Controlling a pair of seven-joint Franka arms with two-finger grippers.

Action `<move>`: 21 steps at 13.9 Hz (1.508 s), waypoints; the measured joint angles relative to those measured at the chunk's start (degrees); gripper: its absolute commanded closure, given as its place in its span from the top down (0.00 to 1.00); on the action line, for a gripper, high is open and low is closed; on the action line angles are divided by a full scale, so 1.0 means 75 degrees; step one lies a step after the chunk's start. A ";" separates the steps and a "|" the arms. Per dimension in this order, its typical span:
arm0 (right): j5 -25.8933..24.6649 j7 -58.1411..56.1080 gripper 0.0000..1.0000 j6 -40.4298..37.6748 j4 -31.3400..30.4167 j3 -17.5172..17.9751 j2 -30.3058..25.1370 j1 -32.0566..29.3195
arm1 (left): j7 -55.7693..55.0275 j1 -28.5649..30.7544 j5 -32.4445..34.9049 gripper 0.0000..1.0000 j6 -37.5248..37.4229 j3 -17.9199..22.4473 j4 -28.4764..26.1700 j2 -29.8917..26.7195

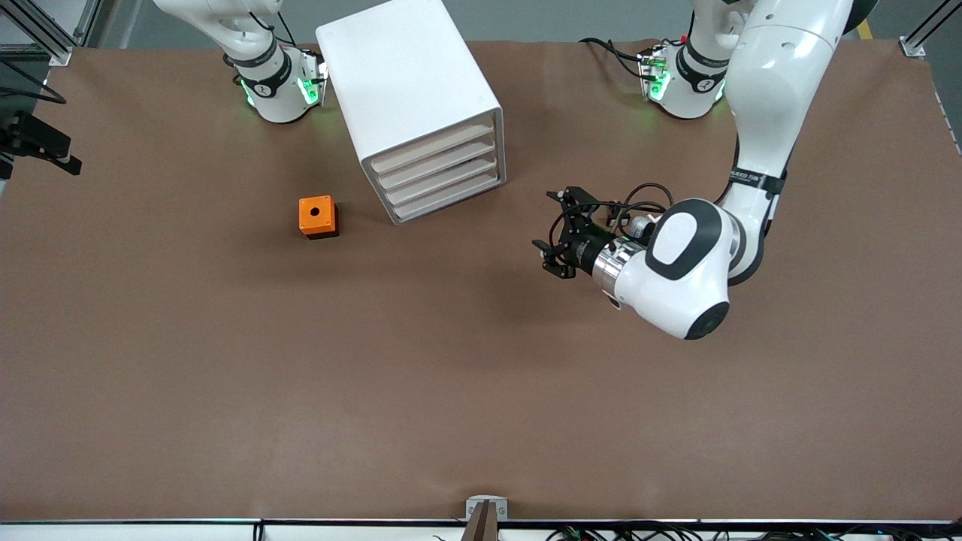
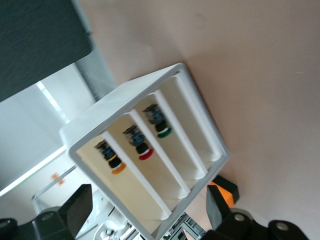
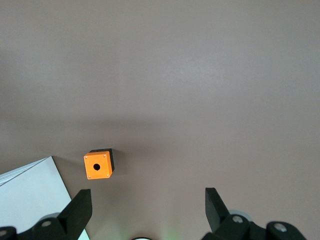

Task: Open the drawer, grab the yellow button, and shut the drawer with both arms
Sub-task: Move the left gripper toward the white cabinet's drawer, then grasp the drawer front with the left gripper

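My left gripper [image 1: 552,234] hangs well above bare table, fingers spread wide and empty, pointed at the front of the cabinet [image 1: 409,90] from the left arm's end of the table. It is near the cabinet but not touching it.

In the left wrist view the cabinet's four stacked bays fill the frame between my fingertips [image 2: 75,210]. Three small push buttons sit inside. The button [image 2: 112,157] with the orange cap lies in the end bay, which I take to be the top drawer [image 1: 430,148]. A red-capped one [image 2: 138,143] and a green-capped one [image 2: 158,121] lie in the next two bays.

In the front view all four bays are open at the front, with shelves between them.

My right gripper [image 3: 145,212] waits high up, partly in the front view at its left edge, also wide and empty. It looks down on table, a cabinet corner and an orange cube [image 3: 98,164] with a hole.

I judge this to be the approach for the opening step. Next I need to line my left fingers up with the top drawer's front edge, not a lower one, catch it and pull straight out. The bays are close together, so a height error would grab the wrong drawer.
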 measured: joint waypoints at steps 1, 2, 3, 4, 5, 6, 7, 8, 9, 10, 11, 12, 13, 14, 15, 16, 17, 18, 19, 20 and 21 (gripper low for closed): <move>0.0000 0.0000 1.00 0.0000 0.0000 0.0000 0.0000 0.0000 | -0.0431 0.0001 -0.0175 1.00 -0.0141 -0.0001 0.0002 0.0086; 0.0000 0.0000 1.00 -0.0001 0.0000 0.0000 0.0000 0.0000 | -0.0903 0.0001 -0.0310 1.00 -0.0212 -0.0007 0.0002 0.0174; 0.0000 0.0000 1.00 -0.0001 0.0000 0.0000 0.0000 0.0000 | -0.1346 0.0007 -0.0419 1.00 -0.0252 -0.0041 0.0002 0.0263; 0.0000 0.0000 1.00 -0.0002 0.0000 -0.0001 0.0000 0.0000 | -0.1755 0.0019 -0.0519 1.00 -0.0276 -0.0112 0.0002 0.0351; 0.0000 0.0000 1.00 -0.0002 0.0000 -0.0001 0.0000 0.0000 | -0.2115 0.0020 -0.0613 1.00 -0.0291 -0.0170 0.0003 0.0423; 0.0000 0.0000 1.00 -0.0002 0.0000 -0.0001 0.0000 0.0000 | -0.2439 0.0017 -0.0690 1.00 -0.0320 -0.0212 0.0003 0.0488; 0.0000 0.0000 1.00 -0.0002 0.0000 -0.0001 0.0000 0.0000 | -0.2728 0.0008 -0.0759 1.00 -0.0355 -0.0239 0.0002 0.0562; 0.0000 0.0000 1.00 -0.0003 0.0000 -0.0001 0.0000 0.0000 | -0.2971 0.0001 -0.0819 0.99 -0.0387 -0.0262 0.0000 0.0643; 0.0000 0.0000 1.00 -0.0004 0.0000 -0.0001 0.0000 0.0000 | -0.3190 0.0005 -0.0871 0.96 -0.0429 -0.0323 -0.0006 0.0734; 0.0000 0.0000 1.00 -0.0004 0.0000 -0.0001 0.0000 0.0000 | -0.3371 0.0004 -0.0920 0.91 -0.0461 -0.0421 -0.0011 0.0837; 0.0000 0.0000 1.00 -0.0006 0.0000 -0.0001 0.0000 0.0000 | -0.3506 -0.0005 -0.0945 0.82 -0.0465 -0.0529 -0.0011 0.0928; 0.0000 0.0000 1.00 -0.0009 0.0000 -0.0001 0.0000 0.0000 | -0.3554 -0.0042 -0.0953 0.75 -0.0468 -0.0597 -0.0011 0.0990; 0.0000 0.0000 1.00 -0.0009 0.0000 -0.0001 0.0000 0.0000 | -0.3589 -0.0103 -0.0959 0.69 -0.0469 -0.0629 -0.0011 0.1019; 0.0000 0.0000 1.00 -0.0009 0.0000 -0.0002 0.0000 0.0000 | -0.3619 -0.0169 -0.0960 0.63 -0.0477 -0.0636 -0.0012 0.1025; 0.0000 0.0000 1.00 -0.0009 0.0000 -0.0002 0.0000 0.0000 | -0.3632 -0.0246 -0.0961 0.60 -0.0501 -0.0643 -0.0021 0.1026; 0.0000 0.0000 1.00 -0.0009 0.0000 -0.0002 0.0000 -0.0001 | -0.3642 -0.0343 -0.0960 0.58 -0.0533 -0.0646 -0.0035 0.1029; 0.0000 0.0000 1.00 -0.0009 0.0000 -0.0003 0.0000 -0.0001 | -0.3647 -0.0456 -0.0960 0.57 -0.0575 -0.0649 -0.0049 0.1034; 0.0000 0.0000 1.00 -0.0009 0.0000 -0.0003 0.0000 -0.0001 | -0.3647 -0.0597 -0.0960 0.57 -0.0609 -0.0650 -0.0060 0.1035; 0.0000 0.0000 1.00 -0.0009 0.0000 -0.0003 0.0000 -0.0001 | -0.3647 -0.0741 -0.0959 0.57 -0.0631 -0.0650 -0.0072 0.1035; 0.0000 0.0000 1.00 -0.0009 0.0000 -0.0003 0.0000 -0.0001 | -0.3648 -0.0877 -0.0952 0.57 -0.0651 -0.0651 -0.0108 0.1035; 0.0000 0.0000 1.00 -0.0009 0.0000 -0.0004 0.0000 -0.0001 | -0.3648 -0.0992 -0.0949 0.57 -0.0666 -0.0651 -0.0180 0.1035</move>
